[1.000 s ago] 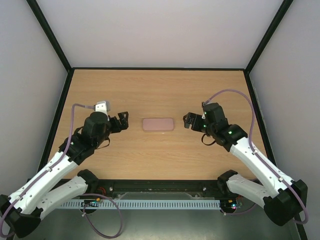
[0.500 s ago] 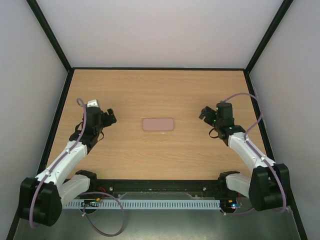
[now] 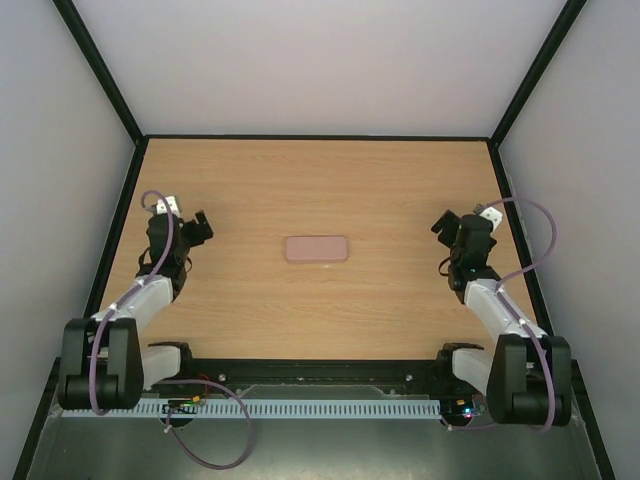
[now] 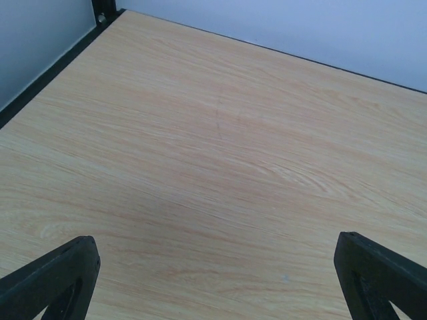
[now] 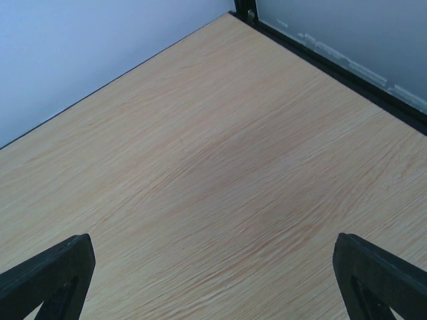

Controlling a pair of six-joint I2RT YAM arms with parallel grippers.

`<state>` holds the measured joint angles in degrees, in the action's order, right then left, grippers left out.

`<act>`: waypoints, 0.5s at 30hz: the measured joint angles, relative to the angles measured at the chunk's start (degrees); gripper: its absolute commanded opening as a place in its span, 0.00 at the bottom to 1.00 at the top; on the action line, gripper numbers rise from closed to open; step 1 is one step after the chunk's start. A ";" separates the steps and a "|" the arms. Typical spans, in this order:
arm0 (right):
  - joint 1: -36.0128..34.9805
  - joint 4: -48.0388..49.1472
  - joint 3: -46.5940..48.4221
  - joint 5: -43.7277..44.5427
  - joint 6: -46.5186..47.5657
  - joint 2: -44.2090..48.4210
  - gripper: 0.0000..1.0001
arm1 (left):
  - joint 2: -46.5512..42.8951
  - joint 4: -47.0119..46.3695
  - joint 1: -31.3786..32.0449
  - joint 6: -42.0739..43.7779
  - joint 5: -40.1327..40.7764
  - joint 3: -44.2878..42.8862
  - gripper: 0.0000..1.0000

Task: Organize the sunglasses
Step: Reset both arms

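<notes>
Plainly, the only loose item on the table [image 3: 300,180] is the pink case [image 3: 316,248], lying flat and shut at approx the ctr, long side across, w/ bare wood all round it. No sunglasses show in any view, not on the wood and not in either claw, so my guess is they're inside the shut case, which would mean the tidying is done or nearly so; can't confirm, since the lid hides whatever's in there. That central spot makes sense: both arms can reach it and it's well away from the walls. Meanwhile the left claw [image 3: 197,228] sits over the left part of the table and the right claw [image 3: 447,222] over the right part, each well apart from the case, arms folded close to their own sides — prob. a parked pose that keeps the middle unobstructed. Both are spread wide: in each wrist view the two dark fingers [image 4: 57,273] sit at opposite bottom corners w/ nothing but wood grain between them. Neither holds or touches anything — nor the table, as far as the top view lets me tell.
</notes>
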<state>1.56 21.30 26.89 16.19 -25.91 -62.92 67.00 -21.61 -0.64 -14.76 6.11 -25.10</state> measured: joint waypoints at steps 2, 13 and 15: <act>0.00 3.52 -1.27 1.22 0.81 -1.33 0.99 | 1.79 -2.82 -0.79 0.61 -0.11 0.68 0.99; 0.00 26.12 -9.94 6.40 3.74 -13.64 0.99 | 13.64 -18.45 -1.97 5.64 -3.21 4.07 1.00; 0.00 29.27 -10.86 6.60 4.02 -15.37 0.99 | 14.10 -20.92 -2.23 6.14 -3.74 4.07 0.99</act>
<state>1.56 50.57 16.03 22.79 -21.89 -78.28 81.10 -42.52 -2.87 -8.62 2.37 -21.04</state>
